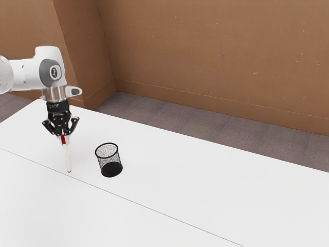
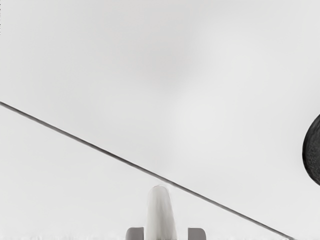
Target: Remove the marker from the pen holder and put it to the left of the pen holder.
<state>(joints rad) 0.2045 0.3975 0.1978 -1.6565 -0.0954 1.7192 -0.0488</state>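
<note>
In the exterior view my gripper points down and is shut on the upper, red part of the marker. The pale marker hangs nearly upright with a slight lean, its lower end close over the table or touching it; I cannot tell which. The black mesh pen holder stands upright, toward the exterior view's right of the marker, apart from it. In the wrist view the marker reaches out between the grey fingertips of my gripper, and part of the dark pen holder is visible.
The white table extends past the pen holder toward the exterior view's right. A thin dark seam line crosses the tabletop close to the marker's lower end. Brown walls and a grey floor lie beyond the table's far edge.
</note>
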